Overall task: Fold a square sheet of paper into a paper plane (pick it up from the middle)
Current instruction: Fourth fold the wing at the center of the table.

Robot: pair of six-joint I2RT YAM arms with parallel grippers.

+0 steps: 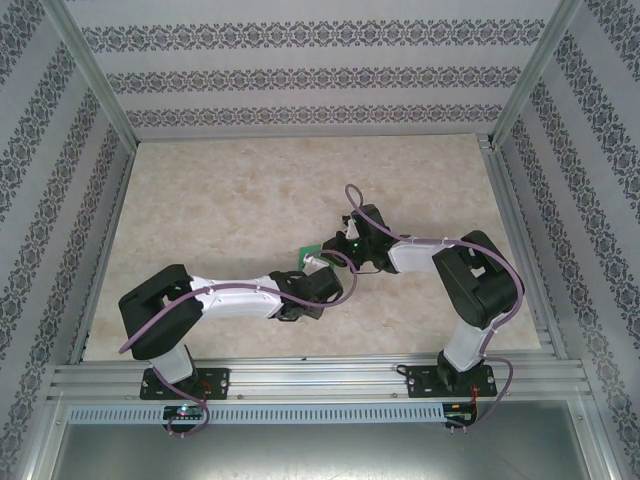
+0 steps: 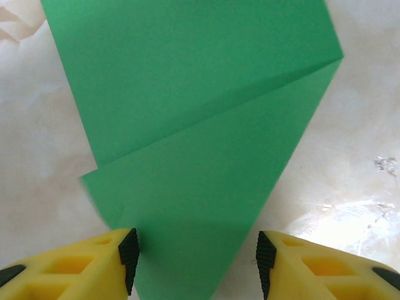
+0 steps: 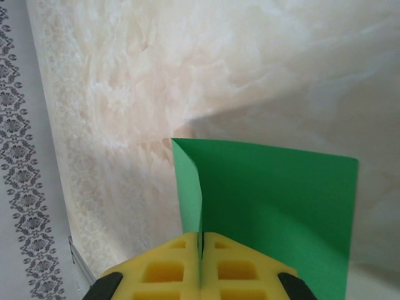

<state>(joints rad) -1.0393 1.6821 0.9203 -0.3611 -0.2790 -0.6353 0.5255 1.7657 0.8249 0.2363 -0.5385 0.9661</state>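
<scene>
Tightly, right claw (image 3: 201, 239) pinching paper (image 3: 275, 200), angled downward

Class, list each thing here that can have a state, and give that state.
green paper sheet: folded over, diagonal crease showing, pinched at one edge.
left gripper: jaws open, either side of the sheet's narrow end.
right gripper: jaws shut on the sheet.
</scene>
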